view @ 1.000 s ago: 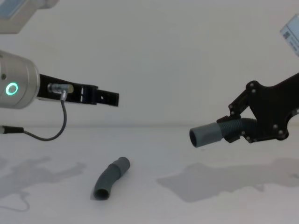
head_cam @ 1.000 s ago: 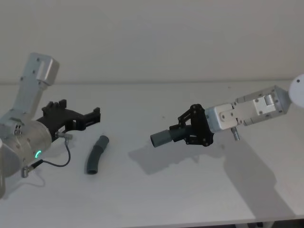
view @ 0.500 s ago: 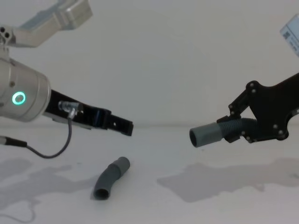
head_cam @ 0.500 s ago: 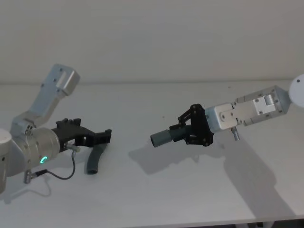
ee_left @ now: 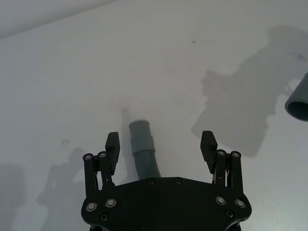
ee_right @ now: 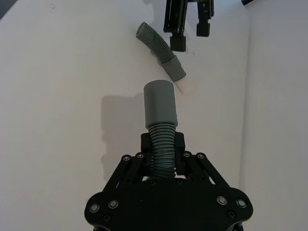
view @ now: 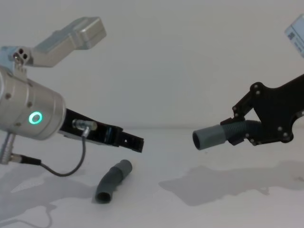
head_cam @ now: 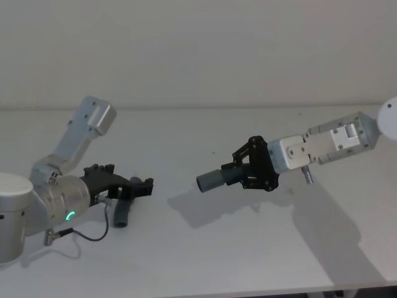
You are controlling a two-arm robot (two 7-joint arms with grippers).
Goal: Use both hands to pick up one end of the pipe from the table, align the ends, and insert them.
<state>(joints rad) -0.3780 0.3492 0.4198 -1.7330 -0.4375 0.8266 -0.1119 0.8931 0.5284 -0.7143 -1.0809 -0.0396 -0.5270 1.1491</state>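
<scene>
Desk (head_cam: 205,261): plain white, one loose pipe piece (view: 113,180) lying on it.

Left gripper (ee_left: 160,140): hung just above the loose piece, not touching it. Fingers were spread wide and straddled the piece, which sat nearer one finger than the other. A green ring light (view: 34,118) was lit on its wrist.

Right gripper (head_cam: 243,172): well apart from the loose piece, on the robot's right and raised off the desk. Fingers were clamped on the ribbed part of the second pipe piece (view: 223,133), whose wide collar mouth (view: 197,139) pointed back toward the loose piece.

Handling (judgement): the loose piece looked light and stiff at its smooth end and bendy along its ribs. Being round, it could roll or skid under a one-sided pinch. Best hold is probably across the ribbed middle, centred between the fingers, with the smooth end left free for insertion.

Writing: a white tag (view: 297,33), far right of the loose piece, carried print too small to read.
</scene>
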